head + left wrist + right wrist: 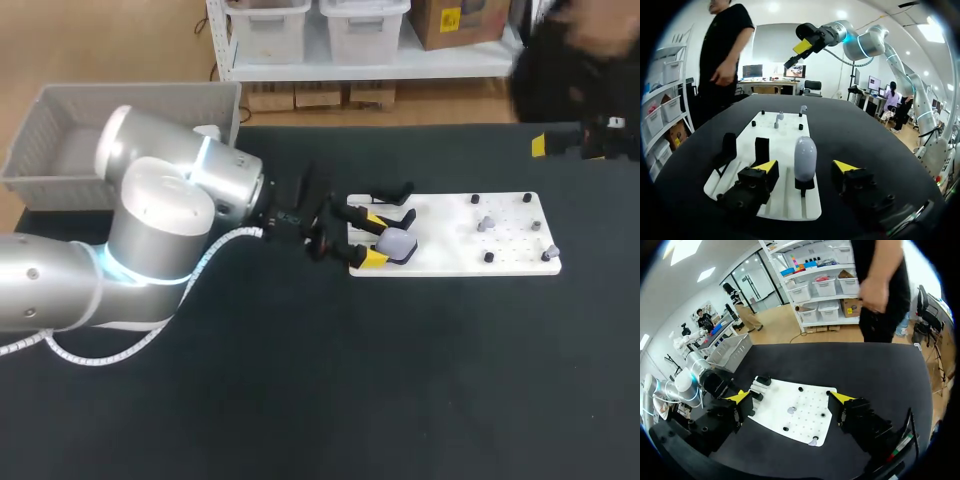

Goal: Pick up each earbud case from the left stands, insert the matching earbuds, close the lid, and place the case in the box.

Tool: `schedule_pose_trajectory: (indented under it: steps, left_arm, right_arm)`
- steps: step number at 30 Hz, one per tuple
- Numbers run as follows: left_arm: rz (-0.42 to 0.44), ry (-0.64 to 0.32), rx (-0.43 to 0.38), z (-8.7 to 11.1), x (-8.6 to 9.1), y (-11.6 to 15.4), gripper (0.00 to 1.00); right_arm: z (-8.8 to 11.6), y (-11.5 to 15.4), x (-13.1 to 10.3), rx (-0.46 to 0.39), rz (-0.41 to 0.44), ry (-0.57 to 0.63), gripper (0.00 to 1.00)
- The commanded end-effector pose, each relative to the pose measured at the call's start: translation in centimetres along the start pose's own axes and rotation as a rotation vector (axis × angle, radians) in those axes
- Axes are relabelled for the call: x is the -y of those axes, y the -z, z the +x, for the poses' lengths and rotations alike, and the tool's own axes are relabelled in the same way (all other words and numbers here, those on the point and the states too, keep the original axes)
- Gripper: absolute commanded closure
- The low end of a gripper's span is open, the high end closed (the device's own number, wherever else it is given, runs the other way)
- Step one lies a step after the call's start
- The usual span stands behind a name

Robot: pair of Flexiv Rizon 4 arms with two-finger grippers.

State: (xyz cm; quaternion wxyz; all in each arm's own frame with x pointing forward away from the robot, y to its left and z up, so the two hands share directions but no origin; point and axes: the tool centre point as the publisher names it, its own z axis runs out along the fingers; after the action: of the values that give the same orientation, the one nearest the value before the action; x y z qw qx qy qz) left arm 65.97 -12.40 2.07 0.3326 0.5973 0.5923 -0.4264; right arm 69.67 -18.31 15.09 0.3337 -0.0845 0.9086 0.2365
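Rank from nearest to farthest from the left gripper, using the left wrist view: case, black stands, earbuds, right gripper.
1. Case, between the left gripper's open fingers.
2. Black stands, just ahead, to one side of the case.
3. Earbuds, on pegs at the board's far end.
4. Right gripper, raised beyond the board.

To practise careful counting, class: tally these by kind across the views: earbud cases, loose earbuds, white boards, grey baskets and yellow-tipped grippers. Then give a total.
earbud case: 1
earbuds: 2
white board: 1
grey basket: 1
grippers: 2, the left gripper and the right gripper
Total: 7
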Motion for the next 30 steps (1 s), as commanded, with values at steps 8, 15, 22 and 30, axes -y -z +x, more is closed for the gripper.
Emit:
schedule_pose_trajectory:
  steps: [8,15,22,30]
  left_arm:
    - [0.022,0.001,-0.005,0.2,-0.7,-0.56,0.42]
    - [0.032,0.0,-0.005,0.2,-0.72,-0.81,0.47]
    - [0.041,-0.005,-0.004,0.17,-0.76,-0.96,0.51]
    - [0.056,-0.013,-0.001,0.09,-0.39,-1.17,0.7]
  right_arm:
    - [0.0,-0.08,0.12,0.0,-0.005,0.001,0.0]
    - [0.0,-0.08,0.12,0.0,-0.005,0.001,0.0]
    - [0.0,-0.08,0.12,0.0,-0.005,0.001,0.0]
    - [0.0,-0.08,0.12,0.0,-0.005,0.001,0.0]
